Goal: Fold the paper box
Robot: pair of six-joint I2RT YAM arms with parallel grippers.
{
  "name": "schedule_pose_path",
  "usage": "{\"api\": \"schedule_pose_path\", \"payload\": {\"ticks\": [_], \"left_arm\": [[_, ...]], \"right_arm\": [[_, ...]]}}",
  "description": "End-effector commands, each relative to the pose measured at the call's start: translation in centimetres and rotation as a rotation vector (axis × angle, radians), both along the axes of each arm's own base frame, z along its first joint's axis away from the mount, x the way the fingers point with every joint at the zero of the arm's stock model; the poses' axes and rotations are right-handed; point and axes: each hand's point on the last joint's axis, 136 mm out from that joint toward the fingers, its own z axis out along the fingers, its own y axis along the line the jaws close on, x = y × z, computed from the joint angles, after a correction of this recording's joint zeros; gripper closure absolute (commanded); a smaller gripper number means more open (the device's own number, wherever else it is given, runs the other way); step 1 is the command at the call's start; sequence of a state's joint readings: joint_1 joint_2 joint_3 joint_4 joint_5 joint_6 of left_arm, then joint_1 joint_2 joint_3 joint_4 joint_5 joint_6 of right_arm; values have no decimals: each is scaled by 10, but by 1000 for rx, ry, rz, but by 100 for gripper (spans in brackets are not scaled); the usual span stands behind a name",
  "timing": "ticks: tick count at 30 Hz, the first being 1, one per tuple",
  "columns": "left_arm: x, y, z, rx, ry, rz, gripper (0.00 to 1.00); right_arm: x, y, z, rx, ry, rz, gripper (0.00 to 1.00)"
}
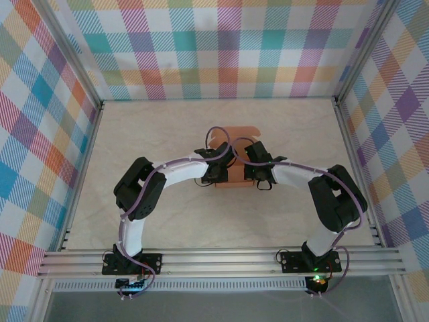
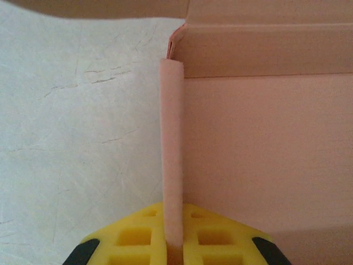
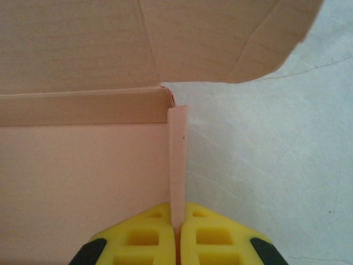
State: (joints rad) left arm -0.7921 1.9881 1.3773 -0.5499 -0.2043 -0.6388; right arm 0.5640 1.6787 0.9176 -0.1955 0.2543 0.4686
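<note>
The salmon-orange paper box (image 1: 236,176) sits mid-table, partly formed, its lid flap (image 1: 234,133) lying open toward the back. My left gripper (image 1: 216,173) is shut on the box's left side wall (image 2: 172,154), which stands upright between the yellow fingers (image 2: 138,238). My right gripper (image 1: 258,176) is shut on the right side wall (image 3: 177,160), clamped between its yellow fingers (image 3: 212,238). The box floor (image 2: 265,149) and back wall (image 3: 83,107) show in both wrist views, with the open lid (image 3: 165,38) overhead in the right wrist view.
The pale marble-pattern tabletop (image 1: 154,134) surrounds the box. Checkered walls (image 1: 40,134) and aluminium rails (image 1: 221,258) enclose the workspace. Both arms arch inward from their bases at the near edge.
</note>
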Motion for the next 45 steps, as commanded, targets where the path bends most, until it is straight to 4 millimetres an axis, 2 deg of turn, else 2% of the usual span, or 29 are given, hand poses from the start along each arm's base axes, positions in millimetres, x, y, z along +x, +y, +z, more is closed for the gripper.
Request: {"api": "schedule_pose_path", "payload": {"ticks": [1, 4, 10, 15, 18, 20, 21, 28, 32, 39, 45], "left_arm": [[-4, -5, 3, 16, -3, -29, 88], [-1, -3, 12, 17, -31, -20, 71], [6, -2, 29, -3, -71, -14, 66], [12, 1, 35, -21, -85, 8, 63], [14, 1, 37, -63, -85, 24, 56], [15, 1, 37, -98, -82, 42, 44], [15, 1, 37, -108, -81, 49, 43], [17, 15, 47, -105, -129, 89, 45], [18, 21, 41, -87, -120, 110, 50], [25, 8, 28, -118, -90, 103, 57], [32, -2, 17, -139, -60, 103, 62]], "right_arm": [[-3, 5, -8, 4, 14, 13, 94], [-3, 5, -7, 2, 12, 12, 94], [-4, 5, -11, 2, 19, 14, 94], [-5, 2, -15, -14, 24, 12, 94], [-6, -1, -18, -30, 30, 2, 93], [-6, -4, -19, -37, 31, -16, 93], [-7, -5, -19, -38, 30, -23, 93], [-7, -15, -18, -85, 41, -65, 93], [-6, -20, -16, -121, 46, -79, 91], [-10, -27, -10, -213, 51, -137, 90], [-17, -17, -12, -211, 65, -177, 92]]}}
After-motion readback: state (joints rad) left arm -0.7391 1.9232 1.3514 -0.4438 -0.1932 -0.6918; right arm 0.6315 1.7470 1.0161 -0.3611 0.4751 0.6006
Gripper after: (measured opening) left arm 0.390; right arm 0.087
